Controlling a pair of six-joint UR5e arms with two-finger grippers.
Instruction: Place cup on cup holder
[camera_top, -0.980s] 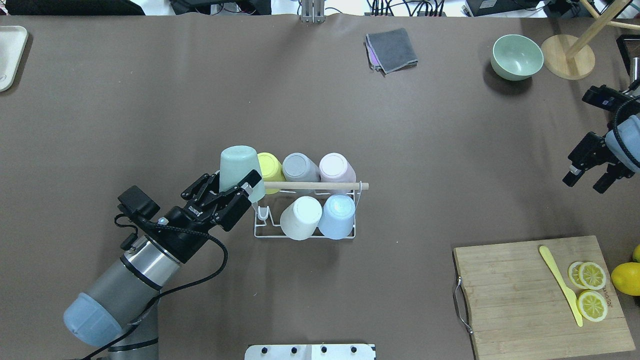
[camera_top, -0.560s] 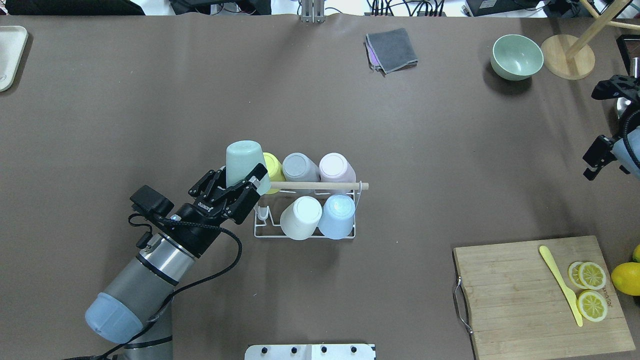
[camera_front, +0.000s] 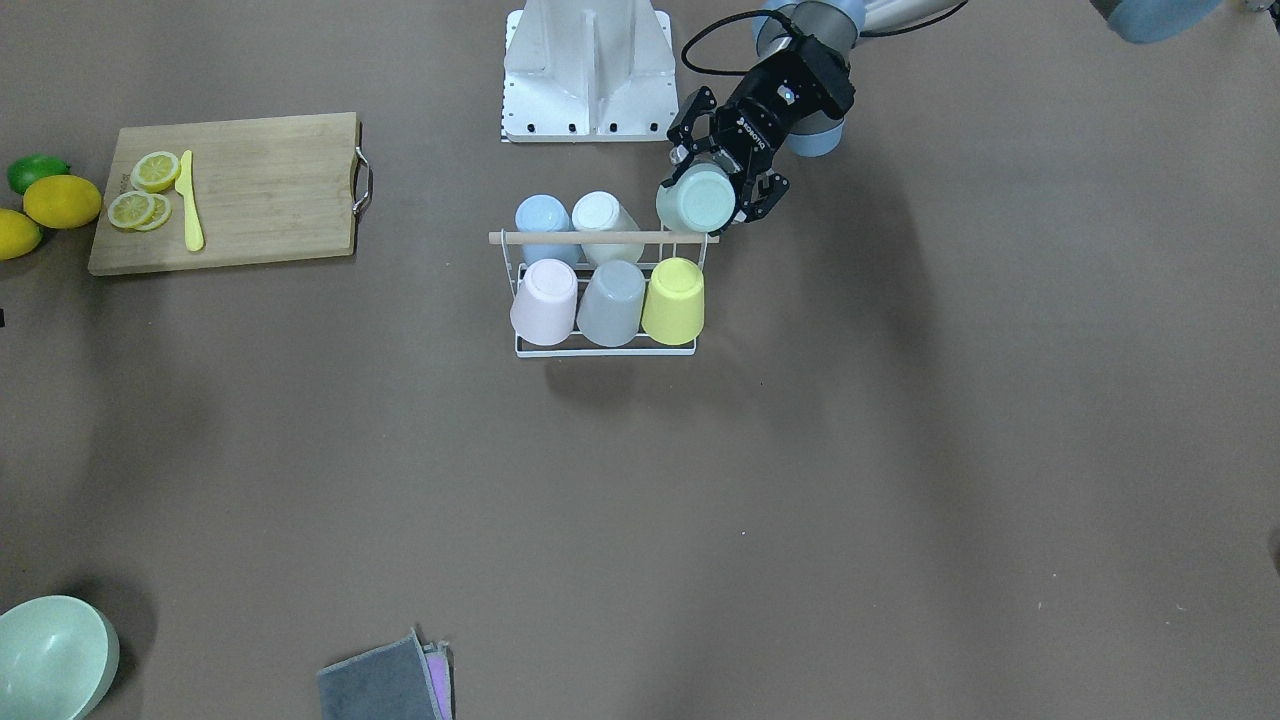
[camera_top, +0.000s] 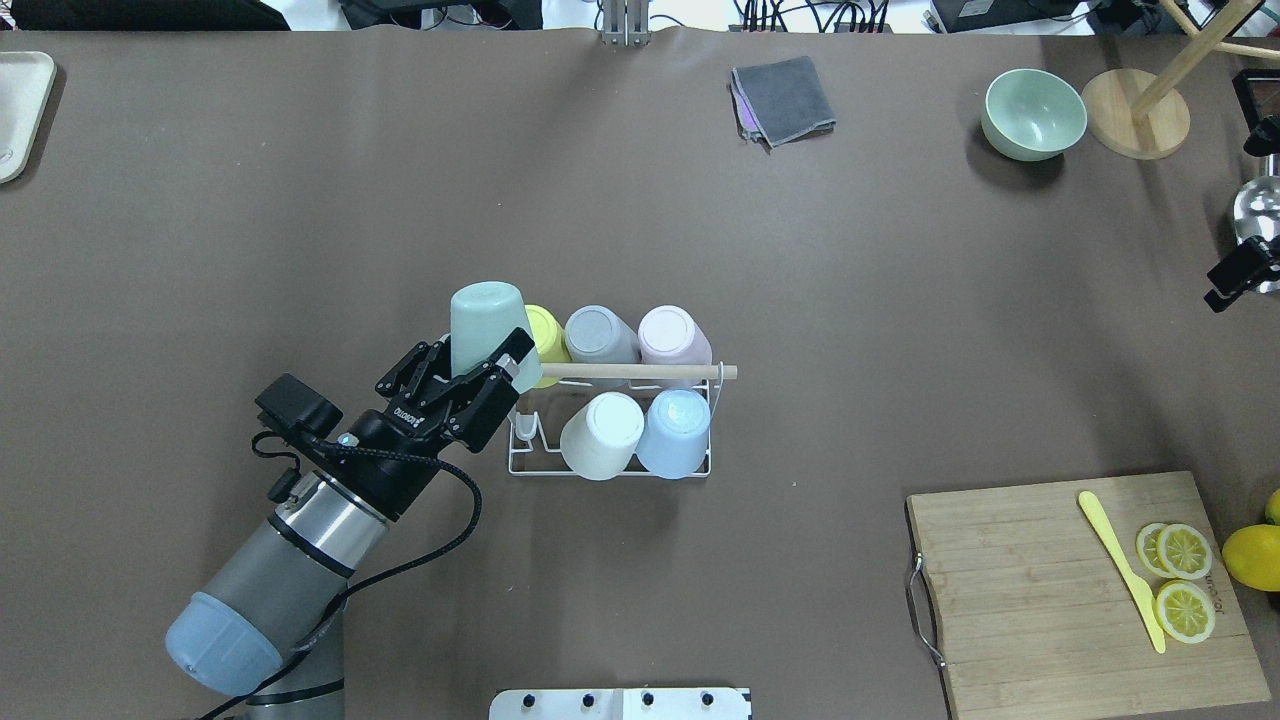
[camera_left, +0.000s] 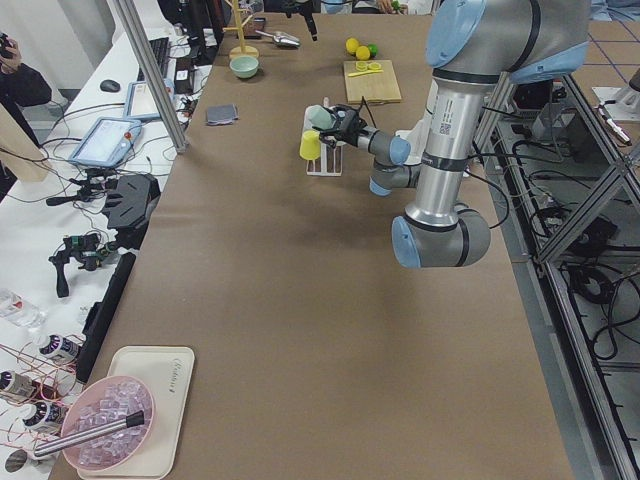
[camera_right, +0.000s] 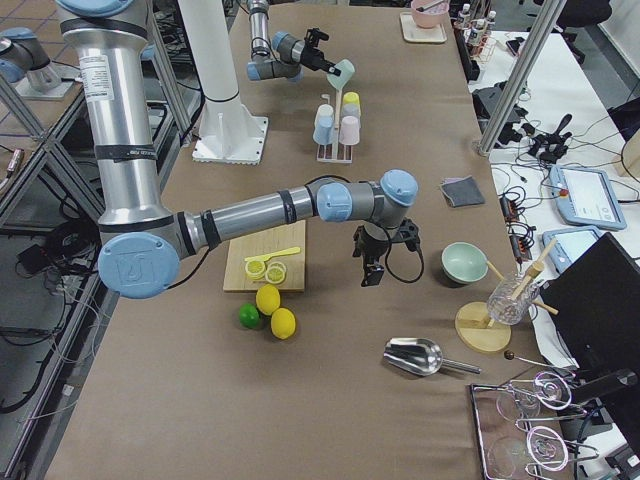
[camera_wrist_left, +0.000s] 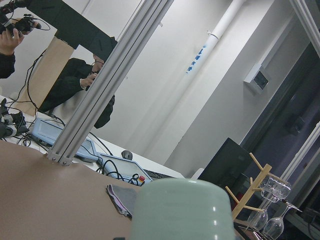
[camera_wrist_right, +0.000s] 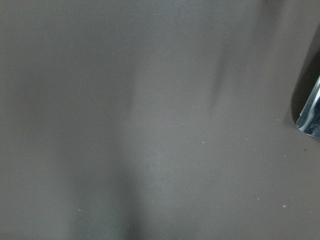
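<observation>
My left gripper (camera_top: 474, 362) is shut on a mint green cup (camera_top: 486, 320), held bottom-up and tilted over the left end of the cup holder. The cup holder is a white wire rack (camera_top: 612, 470) with a wooden rod (camera_top: 640, 372) across its top. It carries several upturned cups: yellow, grey, pink, white and blue. Its near-left prong (camera_top: 525, 430) is bare. In the front view the mint cup (camera_front: 697, 198) hangs just behind the rod (camera_front: 600, 238). The cup fills the bottom of the left wrist view (camera_wrist_left: 182, 210). My right gripper (camera_top: 1238, 273) is at the far right edge, mostly cut off.
A cutting board (camera_top: 1040, 590) with lemon slices and a yellow knife lies at the near right, with lemons (camera_top: 1253, 556) beside it. A green bowl (camera_top: 1033, 113), a wooden stand (camera_top: 1135, 112), a grey cloth (camera_top: 783, 100) and a metal scoop (camera_top: 1258, 205) lie at the back.
My left arm carried the mint cup slightly right toward the rack, then held nearly still. My right arm drew back to the right, almost out of the overhead view.
</observation>
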